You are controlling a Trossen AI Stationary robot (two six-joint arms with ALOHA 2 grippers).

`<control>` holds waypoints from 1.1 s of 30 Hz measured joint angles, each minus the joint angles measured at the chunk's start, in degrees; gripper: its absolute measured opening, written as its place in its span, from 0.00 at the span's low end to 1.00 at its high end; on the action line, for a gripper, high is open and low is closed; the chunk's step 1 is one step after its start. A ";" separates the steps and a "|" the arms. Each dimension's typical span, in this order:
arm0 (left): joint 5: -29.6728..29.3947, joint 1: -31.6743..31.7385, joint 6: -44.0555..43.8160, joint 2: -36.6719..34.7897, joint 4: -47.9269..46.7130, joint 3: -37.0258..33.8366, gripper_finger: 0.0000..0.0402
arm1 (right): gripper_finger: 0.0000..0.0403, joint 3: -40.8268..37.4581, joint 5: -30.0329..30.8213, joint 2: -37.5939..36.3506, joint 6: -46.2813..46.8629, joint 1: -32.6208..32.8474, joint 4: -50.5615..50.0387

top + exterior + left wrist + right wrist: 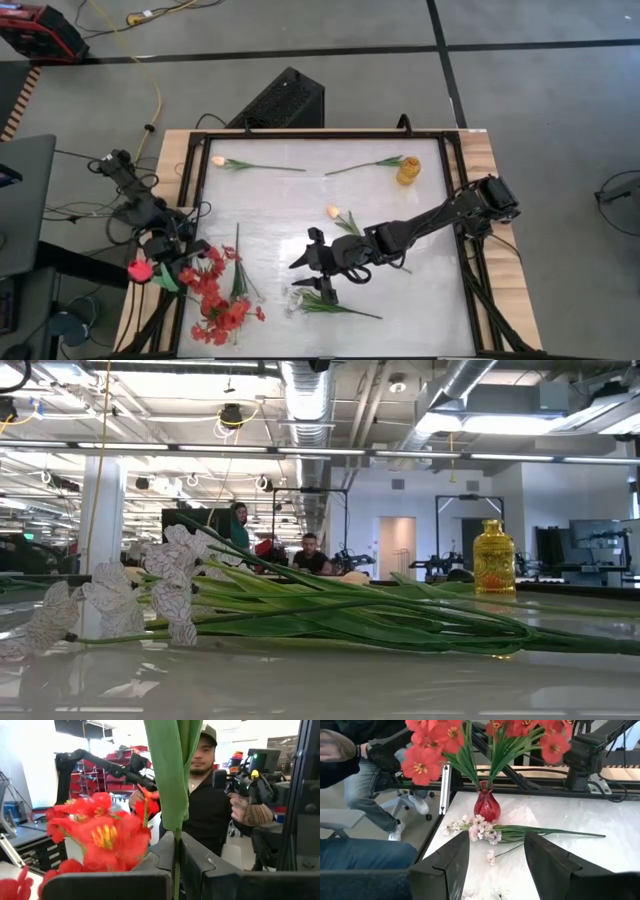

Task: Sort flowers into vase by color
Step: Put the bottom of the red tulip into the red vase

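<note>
From the edge of the table, two dark robot arms work over a glossy white tabletop (400,300) strewn with artificial flowers.

The right gripper (322,270) hovers with its jaws apart and empty. Just ahead of them lies a spray of tiny white fabric blossoms on thin green stems (485,831), flat on the table. Beyond the spray stands a small red glass vase (487,806) filled with red fabric blossom clusters on green stems (427,750).

The left gripper (176,865) sits at the table's left edge, jaws clamped on the thin green stem of a red tulip (141,270), which rises straight up between them with a broad green leaf (172,770) above.

Further from both grippers lie three peach-yellow tulips on green stems, one near the table's middle (337,214) and two along the far edge (222,161), (375,165), beside a small amber-yellow glass vase (408,170).

The white spray looks very light and floppy, with soft petals that would crush. The bunched green stems seem the best place to grip, just behind the blossoms, and low enough to catch the strands lying flat.

A person in dark clothing (210,805) sits beyond the table.
</note>
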 joint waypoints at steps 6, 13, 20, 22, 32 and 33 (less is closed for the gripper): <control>0.22 0.00 -0.07 -0.02 -2.60 2.97 0.00 | 0.53 0.00 0.00 0.00 -0.17 -0.02 0.00; -0.03 0.00 1.82 0.04 -4.34 3.24 0.00 | 0.53 0.00 -0.02 0.00 -0.17 -0.02 -0.13; -1.47 0.00 0.71 0.09 -4.02 0.80 0.00 | 0.53 0.00 -0.02 0.00 -0.19 0.32 -0.46; -2.33 0.00 -0.30 0.11 -3.22 -0.47 0.00 | 0.53 0.00 -0.04 0.00 -0.19 0.37 -0.50; -3.22 0.02 -3.77 0.12 -2.07 -4.12 0.00 | 0.53 0.00 -0.04 0.02 -0.19 0.39 -0.50; -3.23 0.02 -4.13 0.13 -2.01 -4.43 0.00 | 0.53 0.00 -0.04 0.02 -0.19 0.39 -0.50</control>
